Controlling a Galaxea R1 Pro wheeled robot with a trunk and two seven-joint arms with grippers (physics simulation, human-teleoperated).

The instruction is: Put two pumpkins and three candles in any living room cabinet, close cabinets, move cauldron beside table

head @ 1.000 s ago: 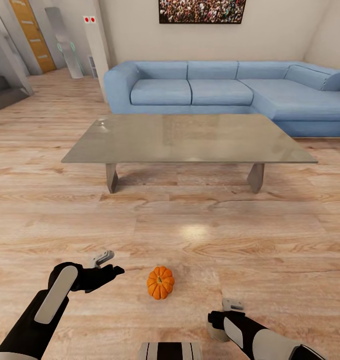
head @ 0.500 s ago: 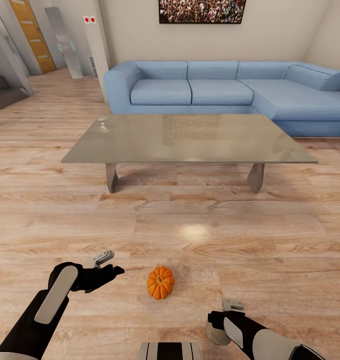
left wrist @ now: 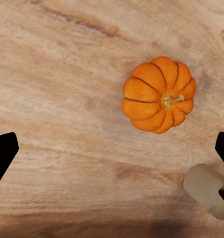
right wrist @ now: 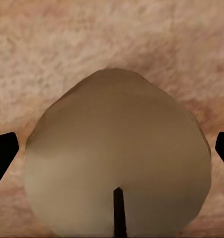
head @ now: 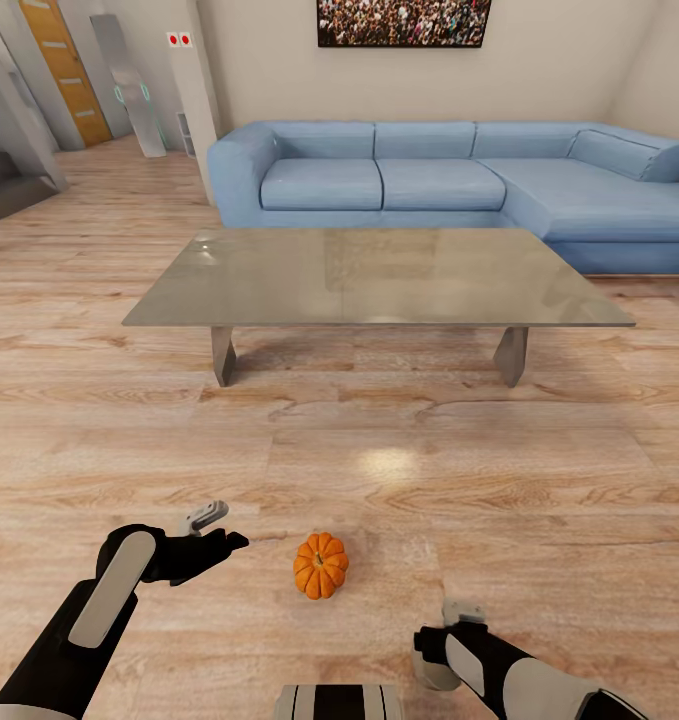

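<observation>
Reaching for a candle (right wrist: 117, 158) on the floor, the right gripper (head: 441, 640) is hanging right over it with fingers spread wide. The pumpkin (head: 320, 565) is lying at 11 o'clock from it. The left gripper (head: 214, 535) is waiting, also spread. Next it needs lowering and closing, I think.

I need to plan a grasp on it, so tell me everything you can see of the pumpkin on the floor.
The pumpkin is small, round and bright orange, with deep ribs and a short yellowish-brown stem at its centre. It looks smooth and whole. It rests on the wooden floor, on the near side of the coffee table, between the two arms. Nothing else touches it; the left hand is beside it, apart from it.
</observation>
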